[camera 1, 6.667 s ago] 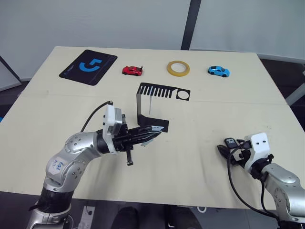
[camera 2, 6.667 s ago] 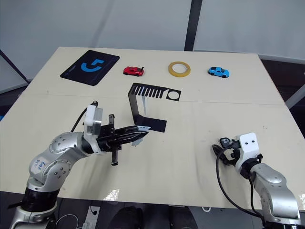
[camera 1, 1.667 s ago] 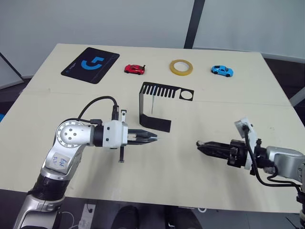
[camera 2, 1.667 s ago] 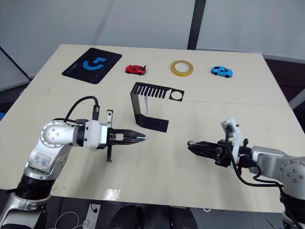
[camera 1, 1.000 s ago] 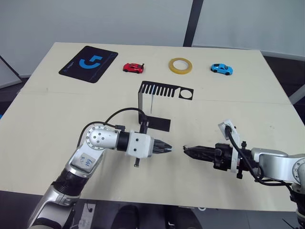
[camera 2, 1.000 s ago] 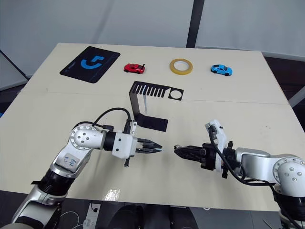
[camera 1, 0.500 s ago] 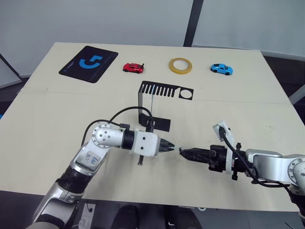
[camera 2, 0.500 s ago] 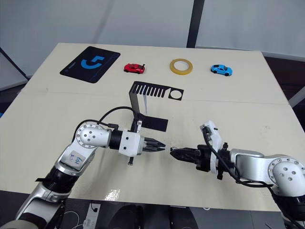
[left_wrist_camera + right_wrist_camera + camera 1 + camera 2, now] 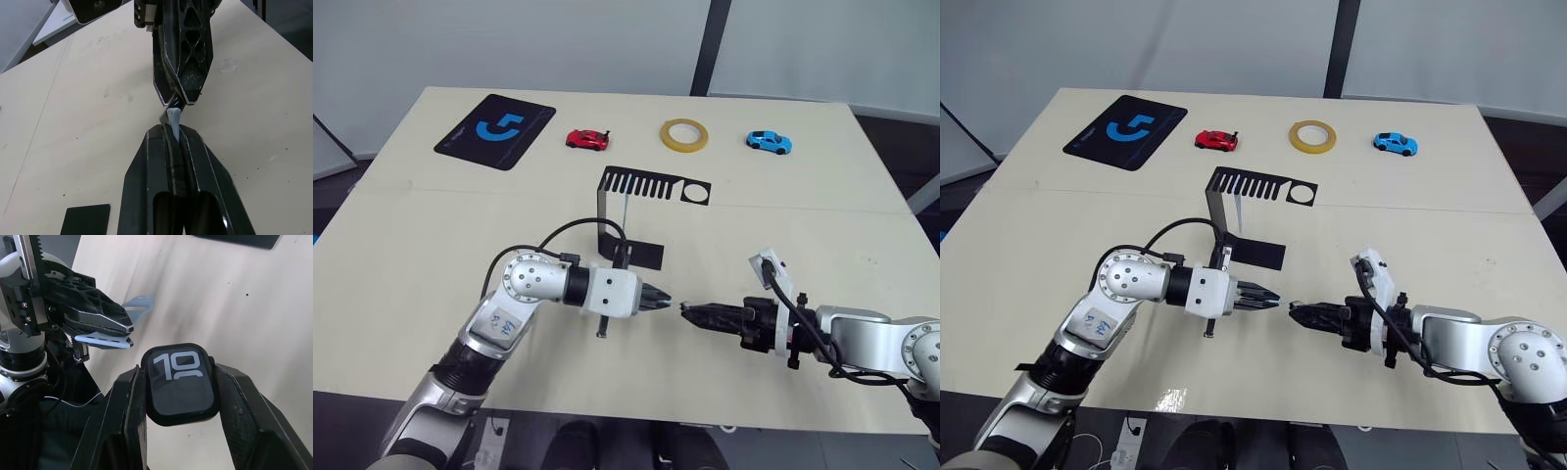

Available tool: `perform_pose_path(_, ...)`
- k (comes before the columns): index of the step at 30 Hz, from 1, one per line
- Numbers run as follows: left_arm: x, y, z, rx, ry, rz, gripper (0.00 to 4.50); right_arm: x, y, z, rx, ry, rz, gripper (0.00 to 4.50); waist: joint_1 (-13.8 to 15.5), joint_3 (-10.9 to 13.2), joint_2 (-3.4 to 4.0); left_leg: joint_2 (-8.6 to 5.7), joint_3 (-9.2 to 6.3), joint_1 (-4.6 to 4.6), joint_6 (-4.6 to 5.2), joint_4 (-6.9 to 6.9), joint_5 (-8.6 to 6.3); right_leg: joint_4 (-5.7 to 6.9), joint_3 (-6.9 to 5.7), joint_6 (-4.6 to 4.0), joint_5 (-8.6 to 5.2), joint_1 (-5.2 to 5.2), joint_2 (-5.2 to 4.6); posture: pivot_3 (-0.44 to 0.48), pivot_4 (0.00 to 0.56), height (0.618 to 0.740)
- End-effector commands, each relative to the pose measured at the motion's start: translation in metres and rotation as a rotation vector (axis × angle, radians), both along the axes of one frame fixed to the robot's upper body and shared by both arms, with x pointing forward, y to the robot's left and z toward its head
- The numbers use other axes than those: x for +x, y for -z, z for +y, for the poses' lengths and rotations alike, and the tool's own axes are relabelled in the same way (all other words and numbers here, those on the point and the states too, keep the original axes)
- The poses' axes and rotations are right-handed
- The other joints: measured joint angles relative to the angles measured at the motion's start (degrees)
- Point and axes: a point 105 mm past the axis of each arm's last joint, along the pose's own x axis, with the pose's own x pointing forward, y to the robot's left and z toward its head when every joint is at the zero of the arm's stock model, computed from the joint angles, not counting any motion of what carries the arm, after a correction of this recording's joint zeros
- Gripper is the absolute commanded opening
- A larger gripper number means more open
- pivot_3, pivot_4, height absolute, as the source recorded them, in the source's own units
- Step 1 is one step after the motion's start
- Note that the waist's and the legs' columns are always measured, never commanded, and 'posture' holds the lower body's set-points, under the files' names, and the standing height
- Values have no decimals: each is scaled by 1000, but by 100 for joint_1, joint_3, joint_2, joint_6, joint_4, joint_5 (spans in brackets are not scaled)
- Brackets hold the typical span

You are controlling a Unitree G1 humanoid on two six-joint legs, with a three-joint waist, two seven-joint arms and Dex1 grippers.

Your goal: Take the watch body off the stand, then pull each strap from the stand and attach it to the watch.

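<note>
The right claw (image 9: pixel 180 396) clamps the small black rounded-square watch body (image 9: pixel 181 383), tip to tip with the left claw (image 9: pixel 172 134), which pinches a pale grey-blue flexible strap (image 9: pixel 173 119) above the beige worktop (image 9: pixel 431 245). Just behind them stands the thin black bent-metal stand (image 9: pixel 636 211); well beyond lie a black mat with blue logo (image 9: pixel 494 131), red toy car (image 9: pixel 586 139), yellow tape roll (image 9: pixel 684 135) and blue toy car (image 9: pixel 769 142), none between the claws.

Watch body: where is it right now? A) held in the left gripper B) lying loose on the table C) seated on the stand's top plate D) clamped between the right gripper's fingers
D: the right wrist view shows the watch body squeezed between the right gripper fingers, while the left gripper opposite holds a pale blue strap and the stand carries no watch.
</note>
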Motion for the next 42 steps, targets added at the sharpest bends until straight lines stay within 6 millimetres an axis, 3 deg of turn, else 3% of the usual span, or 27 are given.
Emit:
perform_pose_path(1,-3,-6,-4,-16,15,-22,0,0,-9,1,23,-5,-29,1652,0,0,0,0,0,0,0,0,0,1,0,0,0,0,0,0,150,740)
perform_pose_path(42,3,1,-8,15,-17,-5,0,0,-11,3,40,0,-36,1652,3,-1,0,0,0,0,0,11,1,6,0,0,0,1,0,0,150,740)
